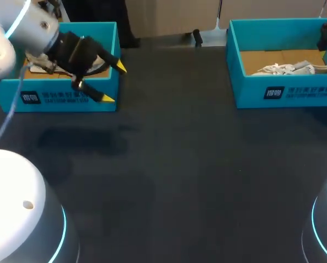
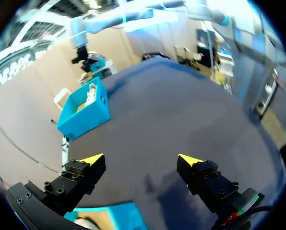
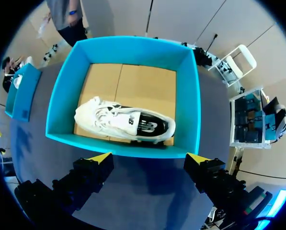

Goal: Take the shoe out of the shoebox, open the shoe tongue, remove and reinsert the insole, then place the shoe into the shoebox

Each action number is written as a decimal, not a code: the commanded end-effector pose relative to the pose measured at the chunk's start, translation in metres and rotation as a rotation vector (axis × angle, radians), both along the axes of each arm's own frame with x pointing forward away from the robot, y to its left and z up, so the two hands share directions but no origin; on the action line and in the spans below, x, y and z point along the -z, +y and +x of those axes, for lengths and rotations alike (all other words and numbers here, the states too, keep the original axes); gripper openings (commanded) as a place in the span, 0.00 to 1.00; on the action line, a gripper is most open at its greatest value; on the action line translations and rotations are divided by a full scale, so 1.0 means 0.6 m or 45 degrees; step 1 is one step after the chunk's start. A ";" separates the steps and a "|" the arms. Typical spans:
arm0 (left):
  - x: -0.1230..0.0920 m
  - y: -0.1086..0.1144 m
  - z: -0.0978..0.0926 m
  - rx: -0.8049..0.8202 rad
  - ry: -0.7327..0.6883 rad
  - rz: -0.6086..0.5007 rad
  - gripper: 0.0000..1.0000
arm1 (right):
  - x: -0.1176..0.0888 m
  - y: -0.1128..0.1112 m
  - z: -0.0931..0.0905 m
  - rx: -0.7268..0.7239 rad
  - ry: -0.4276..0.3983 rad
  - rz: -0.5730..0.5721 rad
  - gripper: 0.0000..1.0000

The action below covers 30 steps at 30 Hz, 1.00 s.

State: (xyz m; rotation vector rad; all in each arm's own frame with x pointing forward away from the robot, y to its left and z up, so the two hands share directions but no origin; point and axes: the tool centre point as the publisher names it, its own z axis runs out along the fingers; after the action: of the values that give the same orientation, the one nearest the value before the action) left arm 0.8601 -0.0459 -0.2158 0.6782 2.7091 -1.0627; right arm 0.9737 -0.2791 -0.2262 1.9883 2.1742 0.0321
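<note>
On the dark grey table (image 1: 179,164), at the far left, my left gripper (image 1: 114,83) (image 2: 142,159) hangs with its fingers spread over the front wall of a blue cardboard shoebox (image 1: 64,101). At the far right, the white lace-up shoe (image 1: 294,68) (image 3: 123,122) sits upright inside a second blue cardboard shoebox (image 1: 284,90) (image 3: 119,50). My right gripper (image 3: 149,157) is spread wide above that box's near wall.

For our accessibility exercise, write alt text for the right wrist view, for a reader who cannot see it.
A white shoe lies in an open blue shoebox on a dark table. The right end effector is open and empty, with the shoebox's near wall just ahead of it.
</note>
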 end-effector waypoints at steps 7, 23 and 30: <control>-0.015 0.001 0.016 0.209 -0.115 0.214 1.00 | 0.000 0.000 0.000 0.001 0.000 0.000 1.00; -0.021 0.061 0.035 0.911 -0.461 0.337 1.00 | 0.000 0.000 0.000 0.001 0.000 0.000 1.00; -0.018 0.128 0.087 1.372 -0.679 0.392 1.00 | 0.000 0.000 0.000 0.001 0.000 0.000 1.00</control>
State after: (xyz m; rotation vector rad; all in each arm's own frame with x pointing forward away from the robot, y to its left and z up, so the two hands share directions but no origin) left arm 0.8968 0.0204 -0.2087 1.6233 2.4165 -0.5899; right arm 0.9737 -0.2794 -0.2261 1.9886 2.1737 0.0322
